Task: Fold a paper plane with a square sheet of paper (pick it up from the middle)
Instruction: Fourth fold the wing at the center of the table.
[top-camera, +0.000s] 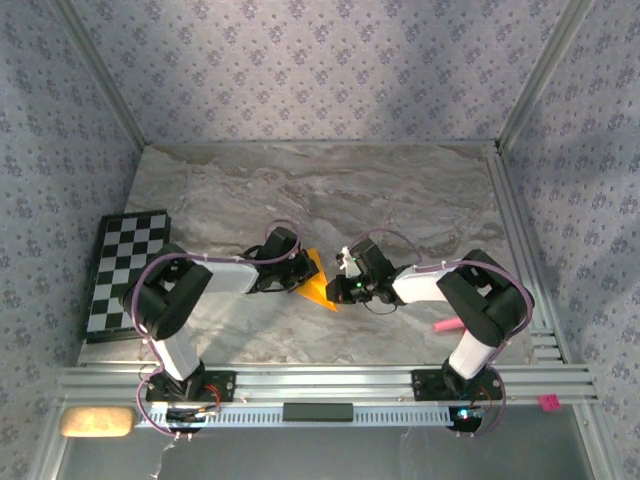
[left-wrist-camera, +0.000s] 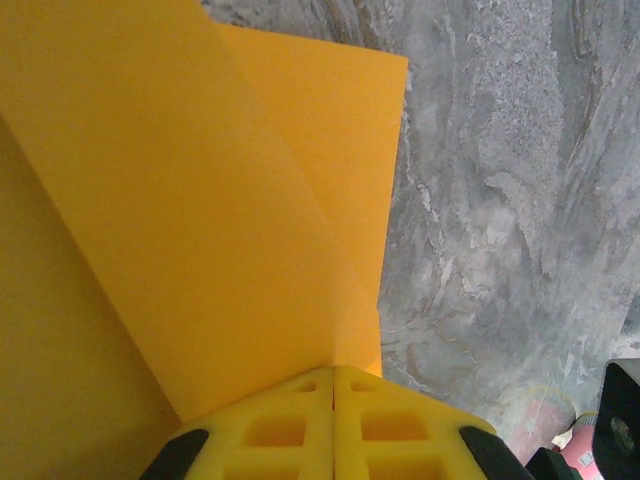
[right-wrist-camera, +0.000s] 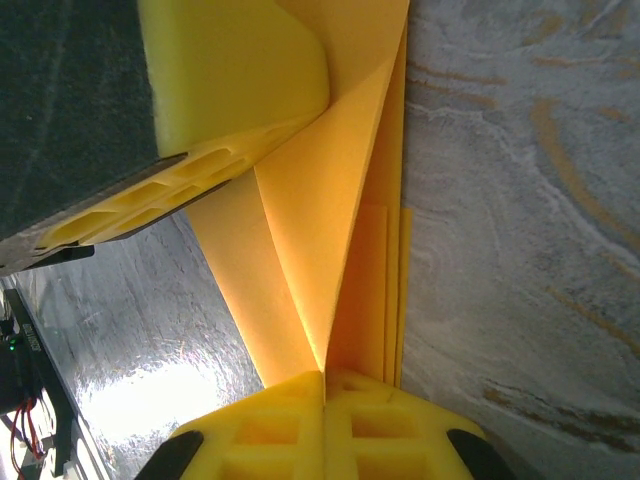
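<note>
Item: square sheet of paper (top-camera: 322, 283), orange-yellow, partly folded, several creased layers.
- Left fingers (left-wrist-camera: 333, 375): pressed shut on a folded corner, the sheet fanning out ahead of them.
- Right fingers (right-wrist-camera: 323, 380): pressed shut on the stacked edges, facing the left fingers.
- Surroundings: open marbled bench (top-camera: 400, 190) beyond both fingertips; chequered board (top-camera: 125, 270) well behind the left fingers; pink stick (top-camera: 445, 325) behind the right fingers.

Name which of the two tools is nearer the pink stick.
The right tool, shut on the orange paper: the pink stick lies beside that arm. The left tool holds the paper's other side, towards the chequered board.
</note>
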